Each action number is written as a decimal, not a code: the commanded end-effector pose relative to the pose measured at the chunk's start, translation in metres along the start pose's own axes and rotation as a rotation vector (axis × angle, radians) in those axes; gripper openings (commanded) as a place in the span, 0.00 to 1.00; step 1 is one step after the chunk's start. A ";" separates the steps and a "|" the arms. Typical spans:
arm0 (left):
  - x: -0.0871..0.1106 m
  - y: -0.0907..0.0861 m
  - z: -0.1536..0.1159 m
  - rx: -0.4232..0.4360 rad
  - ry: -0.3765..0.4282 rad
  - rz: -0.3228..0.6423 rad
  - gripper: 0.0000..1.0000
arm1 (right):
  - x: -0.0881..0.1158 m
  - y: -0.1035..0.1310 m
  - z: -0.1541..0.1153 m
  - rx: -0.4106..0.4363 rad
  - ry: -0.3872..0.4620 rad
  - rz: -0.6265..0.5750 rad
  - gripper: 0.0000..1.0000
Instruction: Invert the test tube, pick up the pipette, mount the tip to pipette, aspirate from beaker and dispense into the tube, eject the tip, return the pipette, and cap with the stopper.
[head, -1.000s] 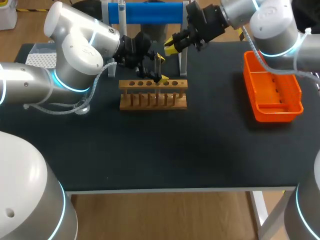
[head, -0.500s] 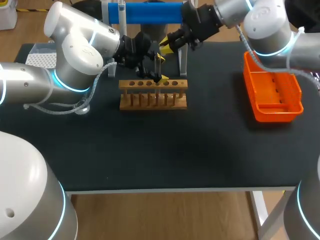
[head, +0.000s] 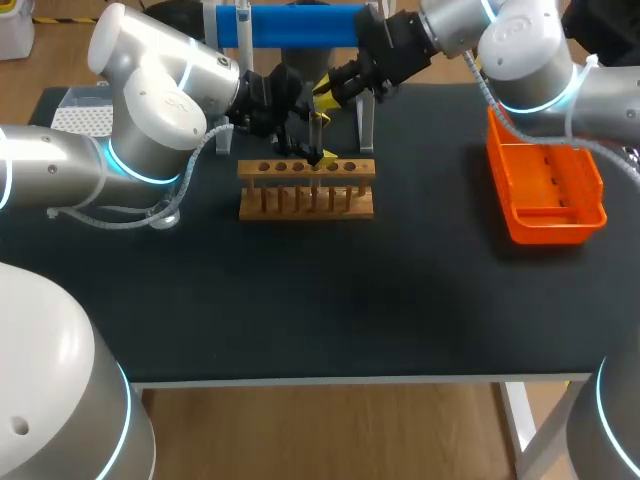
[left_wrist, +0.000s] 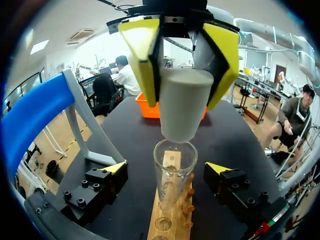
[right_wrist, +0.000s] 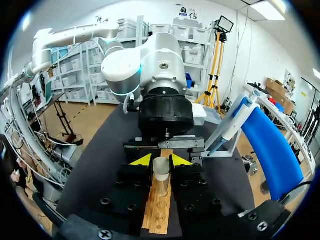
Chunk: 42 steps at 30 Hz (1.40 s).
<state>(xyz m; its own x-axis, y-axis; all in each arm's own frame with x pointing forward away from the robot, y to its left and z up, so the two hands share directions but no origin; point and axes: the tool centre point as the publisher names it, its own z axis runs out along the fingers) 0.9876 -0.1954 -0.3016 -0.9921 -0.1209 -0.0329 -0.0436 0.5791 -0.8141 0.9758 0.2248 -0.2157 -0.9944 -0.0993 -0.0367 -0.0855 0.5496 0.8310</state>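
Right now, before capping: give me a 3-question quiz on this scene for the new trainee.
1. Multiple choice: the right gripper holds A) a pipette, B) the stopper, C) a beaker.
2. True or false: the test tube lies flat on the table.
3. Fill in: the left gripper, with a finger on either side of the tube, is ___.
Key: 1 B. 2 false, it stands upright in the wooden rack. 3 open.
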 end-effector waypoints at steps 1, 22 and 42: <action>-0.001 0.000 0.000 -0.003 0.003 -0.001 1.00 | -0.001 0.000 0.002 0.001 0.003 0.001 0.00; -0.001 0.000 0.000 -0.003 0.003 -0.001 1.00 | 0.001 -0.006 0.009 0.012 0.010 0.003 0.00; -0.001 0.000 0.000 -0.003 0.003 -0.001 1.00 | 0.000 -0.002 0.008 0.001 0.002 -0.005 0.00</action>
<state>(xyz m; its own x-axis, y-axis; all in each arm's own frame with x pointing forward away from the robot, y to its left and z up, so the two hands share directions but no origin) 0.9876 -0.1954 -0.3016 -0.9921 -0.1209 -0.0329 -0.0436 0.5791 -0.8141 0.9758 0.2306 -0.2210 -0.9938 -0.1036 -0.0395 -0.0902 0.5489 0.8310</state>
